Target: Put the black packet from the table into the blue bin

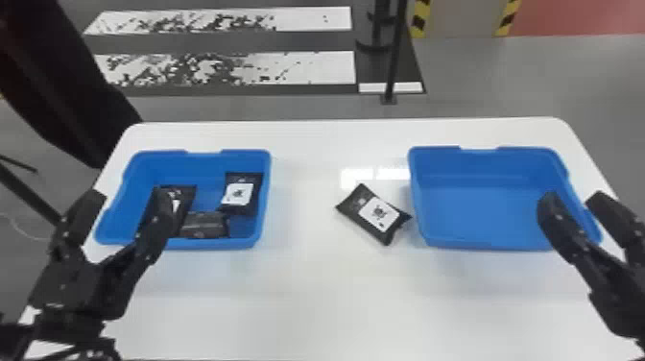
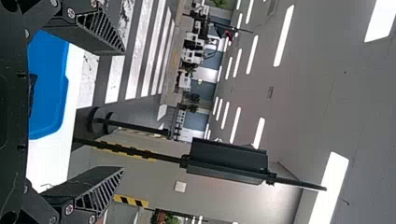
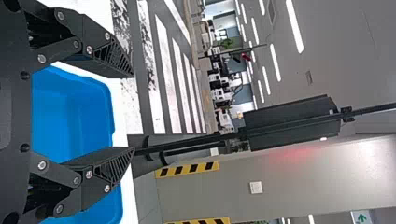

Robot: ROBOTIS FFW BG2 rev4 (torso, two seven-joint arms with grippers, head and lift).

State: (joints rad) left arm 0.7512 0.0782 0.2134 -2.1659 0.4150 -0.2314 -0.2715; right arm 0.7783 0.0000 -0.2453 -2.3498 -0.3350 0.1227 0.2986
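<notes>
1. The left gripper [image 1: 129, 199] hides the near left part of the left blue bin [image 1: 201, 165] and part of a packet [image 1: 185, 194] inside.
2. The right gripper [image 1: 573, 199] covers the right blue bin's [image 1: 484, 241] near right corner; its arm is cut off by the head view's right edge.
3. Marks on the table packet's label [image 1: 379, 214] are too blurred to read.

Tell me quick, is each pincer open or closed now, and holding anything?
Left pincer: open, holding nothing.
Right pincer: open, also empty.
</notes>
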